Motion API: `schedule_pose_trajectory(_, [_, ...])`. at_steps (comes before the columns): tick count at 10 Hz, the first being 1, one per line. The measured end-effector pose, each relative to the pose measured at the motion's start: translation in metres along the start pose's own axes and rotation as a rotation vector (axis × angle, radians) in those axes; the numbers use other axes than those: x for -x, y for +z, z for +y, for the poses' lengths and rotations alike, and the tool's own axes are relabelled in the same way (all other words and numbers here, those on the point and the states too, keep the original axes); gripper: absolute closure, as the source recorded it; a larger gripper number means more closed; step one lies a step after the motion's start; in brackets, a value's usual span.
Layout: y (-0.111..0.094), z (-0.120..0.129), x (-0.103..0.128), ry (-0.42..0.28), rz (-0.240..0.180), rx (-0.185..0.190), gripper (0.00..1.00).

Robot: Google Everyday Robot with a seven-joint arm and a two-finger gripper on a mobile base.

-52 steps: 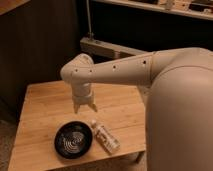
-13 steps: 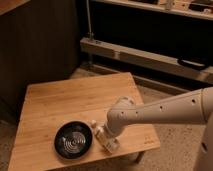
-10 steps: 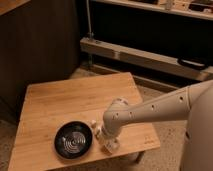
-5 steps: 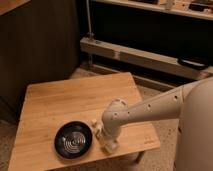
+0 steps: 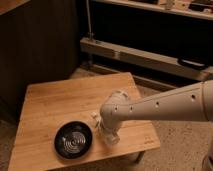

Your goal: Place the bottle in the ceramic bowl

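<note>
The pincer is holding the bottle, which is seen just above the wooden worktop just beside the ceramic bowl. The pincer is clenched.

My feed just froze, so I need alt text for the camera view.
The gripper is holding the bottle just above the wooden table, right beside the black ceramic bowl. The bottle's white cap end and its base show past the arm. The bowl holds nothing.

Wood table w/ dark wall behind (speckled floor), shelving rt.
</note>
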Motion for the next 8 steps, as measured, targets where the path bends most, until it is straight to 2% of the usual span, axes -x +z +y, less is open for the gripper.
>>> schedule_pose_trajectory(2, [-0.034, 0.015, 0.02, -0.049, -0.028, -0.008, 1.0])
schedule_pose_trajectory(4, [-0.047, 0.027, 0.033, -0.095, -0.048, 0.028, 1.0])
schedule_pose_trajectory(5, [-0.047, 0.03, 0.037, -0.111, -0.056, 0.065, 1.0])
schedule_pose_trajectory(6, [-0.042, 0.035, 0.042, -0.131, -0.065, 0.119, 1.0])
schedule_pose_trajectory(8, [-0.015, 0.048, 0.05, -0.18, -0.07, 0.22, 1.0])
